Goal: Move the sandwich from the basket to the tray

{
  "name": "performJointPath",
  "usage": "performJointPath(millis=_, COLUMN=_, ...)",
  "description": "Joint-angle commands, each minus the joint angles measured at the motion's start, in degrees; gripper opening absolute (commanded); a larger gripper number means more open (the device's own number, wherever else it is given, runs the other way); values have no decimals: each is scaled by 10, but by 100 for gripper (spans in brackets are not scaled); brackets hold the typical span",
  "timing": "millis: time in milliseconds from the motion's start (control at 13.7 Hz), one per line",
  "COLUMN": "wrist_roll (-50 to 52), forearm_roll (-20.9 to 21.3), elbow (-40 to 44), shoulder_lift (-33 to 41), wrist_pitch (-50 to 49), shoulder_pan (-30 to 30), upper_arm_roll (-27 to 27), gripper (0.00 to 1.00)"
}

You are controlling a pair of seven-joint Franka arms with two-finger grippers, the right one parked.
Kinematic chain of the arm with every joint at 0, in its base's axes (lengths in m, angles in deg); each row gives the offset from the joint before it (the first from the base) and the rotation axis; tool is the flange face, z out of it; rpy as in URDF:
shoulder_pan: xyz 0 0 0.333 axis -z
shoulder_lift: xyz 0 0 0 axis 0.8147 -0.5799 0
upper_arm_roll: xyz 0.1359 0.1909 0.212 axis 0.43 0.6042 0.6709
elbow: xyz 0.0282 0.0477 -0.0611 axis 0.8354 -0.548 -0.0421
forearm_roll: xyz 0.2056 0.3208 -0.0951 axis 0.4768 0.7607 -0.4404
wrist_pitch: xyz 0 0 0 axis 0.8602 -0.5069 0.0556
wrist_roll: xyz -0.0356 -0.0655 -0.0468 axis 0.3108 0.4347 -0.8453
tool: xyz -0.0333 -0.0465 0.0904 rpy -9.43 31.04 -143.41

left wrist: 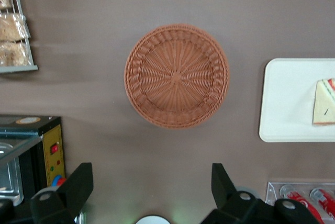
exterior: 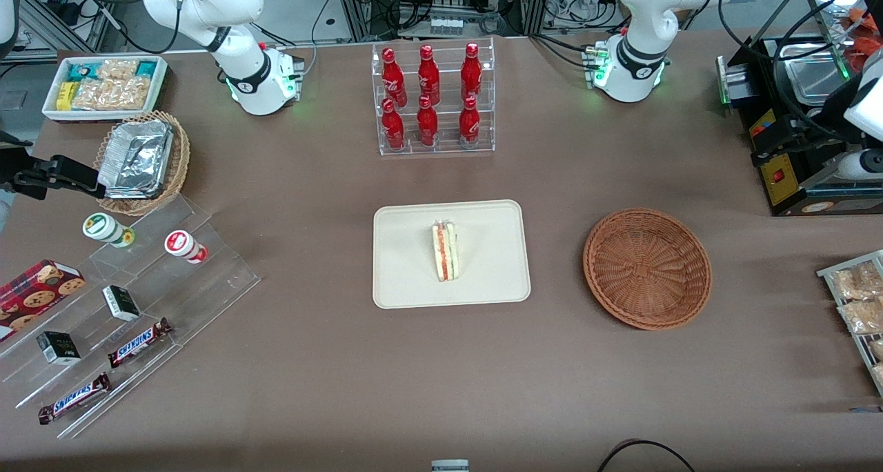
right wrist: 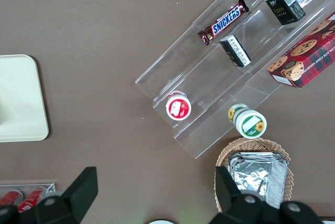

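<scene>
The sandwich stands on its edge in the middle of the cream tray, red and green filling showing. The round reddish-brown basket is empty and sits beside the tray, toward the working arm's end of the table. My left gripper hangs high near that end of the table, farther from the front camera than the basket. In the left wrist view the gripper is wide open and empty, well above the table, with the basket, the tray and the sandwich in sight.
A clear rack of red bottles stands farther back than the tray. A black machine and a rack of snack bags are at the working arm's end. Acrylic steps with snacks, a foil-filled tan basket and a white bin are at the parked arm's end.
</scene>
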Motion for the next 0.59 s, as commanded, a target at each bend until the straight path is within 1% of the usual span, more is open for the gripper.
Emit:
performJointPath(millis=0, wrist_roll=-2, forearm_roll=-5, elbow=31, shoulder_lift=-19, wrist_pitch=1, shoulder_pan=7, upper_arm_roll=6, gripper=100)
performJointPath(millis=146, wrist_roll=-10, forearm_roll=-3, elbow=43, shoulder_lift=-28, wrist_pitch=-3, shoulder_pan=5, upper_arm_roll=7, gripper=100)
performJointPath(millis=512, wrist_roll=-15, forearm_roll=-3, elbow=40, shoulder_lift=-27, wrist_pitch=-7, shoulder_pan=-6, upper_arm_roll=7, gripper=100)
